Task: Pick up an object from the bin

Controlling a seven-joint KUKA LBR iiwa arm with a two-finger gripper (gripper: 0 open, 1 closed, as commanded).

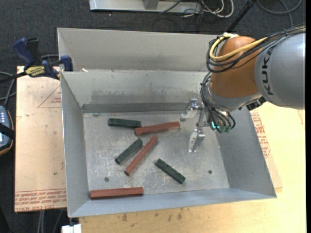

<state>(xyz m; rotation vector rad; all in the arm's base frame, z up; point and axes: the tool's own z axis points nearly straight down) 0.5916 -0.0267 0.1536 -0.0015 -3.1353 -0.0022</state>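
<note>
Brown stick [157, 128] lying untouched on the floor of the bin [146, 47], with the gripper [190, 130] just to its right and holding nothing.

The two fingers are spread apart over bare metal, the upper tip close by the brown stick's right end. I'd call this the approach, with no grasp made yet. The next move looks like a shift left to straddle the stick across its narrow width, then a descent and a squeeze. A dark green stick [125, 123] lies just left of the brown stick, and I can't tell whether they touch. Four more sticks [141, 155] lie scattered below it. How high the fingertips hang above the floor is hard to judge, and the orange wrist and its cables cover the floor further right.
</note>
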